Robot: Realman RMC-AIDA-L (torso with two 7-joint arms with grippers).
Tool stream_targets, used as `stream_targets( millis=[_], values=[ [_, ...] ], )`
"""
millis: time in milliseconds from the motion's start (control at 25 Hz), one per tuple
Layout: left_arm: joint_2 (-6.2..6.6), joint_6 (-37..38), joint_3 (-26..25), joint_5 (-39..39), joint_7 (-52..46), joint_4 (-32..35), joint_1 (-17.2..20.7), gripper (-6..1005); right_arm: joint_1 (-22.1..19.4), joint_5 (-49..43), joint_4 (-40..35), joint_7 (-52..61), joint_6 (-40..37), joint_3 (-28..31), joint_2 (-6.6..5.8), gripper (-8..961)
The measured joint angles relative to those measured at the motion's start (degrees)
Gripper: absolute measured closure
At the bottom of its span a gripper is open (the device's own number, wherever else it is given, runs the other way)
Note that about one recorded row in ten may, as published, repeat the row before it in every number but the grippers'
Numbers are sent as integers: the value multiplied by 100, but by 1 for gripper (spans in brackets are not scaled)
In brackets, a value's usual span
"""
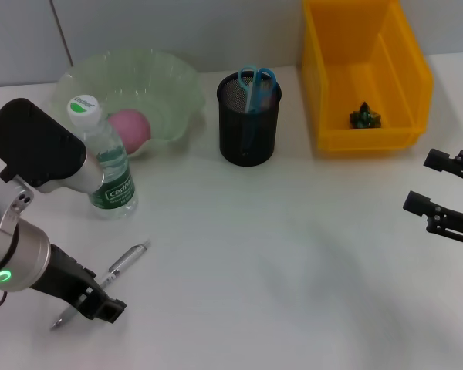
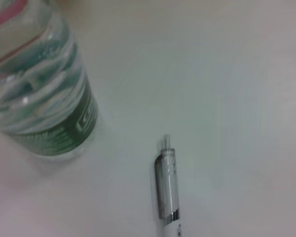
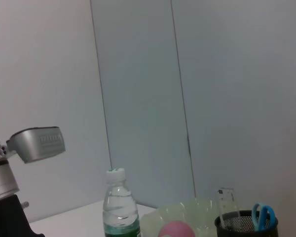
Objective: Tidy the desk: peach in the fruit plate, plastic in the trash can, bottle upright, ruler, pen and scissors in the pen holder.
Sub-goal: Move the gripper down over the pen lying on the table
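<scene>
The silver-grey pen (image 1: 125, 264) (image 2: 166, 192) lies slanted on the white desk (image 1: 293, 262) at the front left. My left gripper (image 1: 100, 307) is low over the pen's near end. The bottle (image 1: 108, 166) (image 2: 39, 98) (image 3: 121, 210) stands upright just behind the pen. The pink peach (image 1: 130, 127) (image 3: 176, 230) rests in the pale green fruit plate (image 1: 177, 85) (image 3: 200, 210). Blue scissors (image 1: 256, 80) (image 3: 263, 216) and the clear ruler (image 3: 226, 201) stand in the black mesh pen holder (image 1: 249, 123) (image 3: 246, 226). Dark crumpled plastic (image 1: 365, 116) sits in the yellow trash can (image 1: 324, 92). My right gripper (image 1: 437, 183) hovers open at the right edge, holding nothing.
The fruit plate, pen holder and trash can stand in a row along the back of the desk. A grey panelled wall (image 3: 138, 98) rises behind them. The left arm's grey housing (image 1: 11, 241) is close beside the bottle.
</scene>
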Motion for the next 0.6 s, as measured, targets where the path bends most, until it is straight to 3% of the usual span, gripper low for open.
stream_targets(
  millis=[600],
  values=[
    [23,-16,-445,195,15,-885,-387,333,15,0,33,-6,121,-132,-1,150]
  ],
)
